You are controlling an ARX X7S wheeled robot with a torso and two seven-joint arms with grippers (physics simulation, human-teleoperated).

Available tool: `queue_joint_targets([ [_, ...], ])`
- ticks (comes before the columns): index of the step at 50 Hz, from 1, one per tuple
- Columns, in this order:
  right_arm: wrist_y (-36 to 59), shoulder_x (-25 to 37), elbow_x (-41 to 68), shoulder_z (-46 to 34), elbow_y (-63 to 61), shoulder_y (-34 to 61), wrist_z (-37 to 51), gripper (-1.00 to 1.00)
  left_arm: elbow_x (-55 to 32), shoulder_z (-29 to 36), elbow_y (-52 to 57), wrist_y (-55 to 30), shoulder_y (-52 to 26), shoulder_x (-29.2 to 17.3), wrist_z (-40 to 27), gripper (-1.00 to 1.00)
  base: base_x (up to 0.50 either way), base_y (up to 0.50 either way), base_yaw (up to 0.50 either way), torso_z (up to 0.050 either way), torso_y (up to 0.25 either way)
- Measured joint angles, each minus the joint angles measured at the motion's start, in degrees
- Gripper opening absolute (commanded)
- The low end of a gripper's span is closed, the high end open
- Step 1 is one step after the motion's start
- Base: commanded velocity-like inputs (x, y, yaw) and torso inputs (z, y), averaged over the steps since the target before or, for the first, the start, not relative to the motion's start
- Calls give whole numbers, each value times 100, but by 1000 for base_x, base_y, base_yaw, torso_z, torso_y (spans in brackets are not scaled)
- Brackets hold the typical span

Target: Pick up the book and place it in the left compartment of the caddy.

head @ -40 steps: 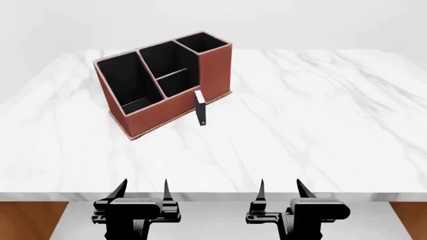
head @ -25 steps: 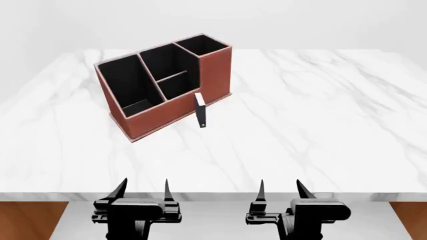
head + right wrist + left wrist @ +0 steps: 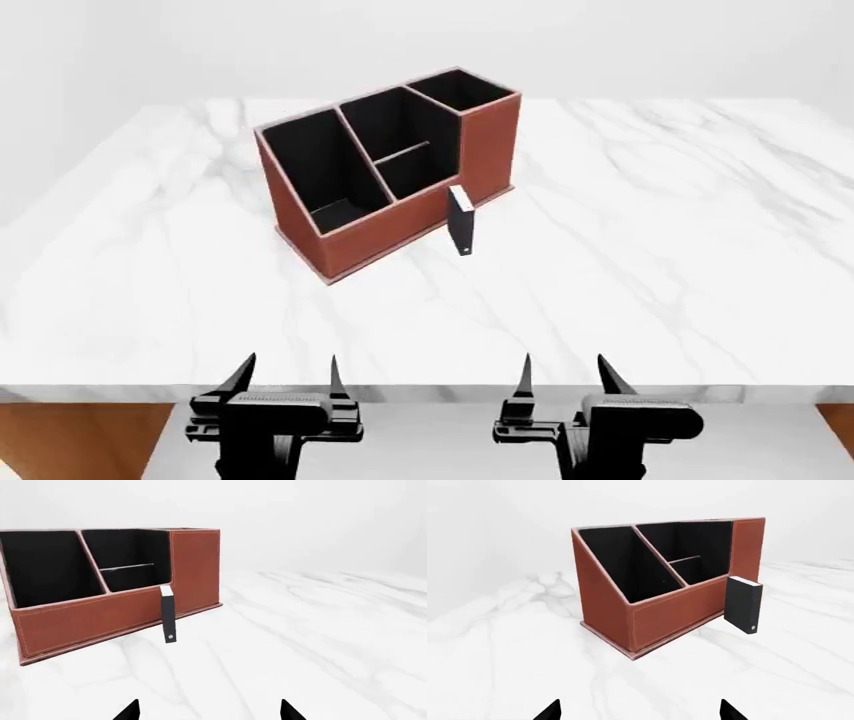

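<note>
The reddish-brown caddy (image 3: 360,235) stands on the white marble table, turned at an angle, at the middle left. Its wide left compartment (image 3: 314,165) is black inside and holds nothing I can see. The small black book (image 3: 462,222) stands upright on the table just in front of the caddy's right end. The caddy (image 3: 674,615) and book (image 3: 743,611) also show in the left wrist view, and the caddy (image 3: 87,617) and book (image 3: 169,615) in the right wrist view. My left gripper (image 3: 286,375) and right gripper (image 3: 566,373) are open and empty at the table's near edge, far from the book.
The marble table (image 3: 641,250) stretches wide to the right of the caddy and between it and the grippers. Its near edge (image 3: 427,393) runs just behind the fingertips. Brown floor (image 3: 67,440) shows below at the left.
The whole view has shifted: the caddy and book now sit further right in the head view than before. Both grippers keep the same place and stay open.
</note>
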Motion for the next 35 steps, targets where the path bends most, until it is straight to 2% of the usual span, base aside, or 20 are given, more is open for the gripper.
queue_joint_targets([
  [9, -38, 87, -1, -123, 1, -1, 115, 100, -42, 97, -38, 0, -22, -76, -103, 100, 0, 500, 0, 0, 0],
  [14, 141, 109, 41, -170, -165, 3, 182, 100, -49, 132, 33, -81, -21, -132, -178, 100, 0, 28, 0, 0, 0],
  [21, 1205, 212, 214, -117, -1421, 52, 324, 100, -94, 87, 1150, -1094, -62, -184, -386, 100, 0, 0, 0, 0, 0],
  [26, 1530, 299, 316, -76, -2142, -39, 367, 100, -91, 58, 1796, -1529, -52, -224, -535, 100, 500, 0, 0, 0, 0],
  [35, 1731, 388, 490, -35, -2722, -123, 398, 100, -123, 59, 2188, -1825, -60, -278, -705, 100, 500, 0, 0, 0, 0],
])
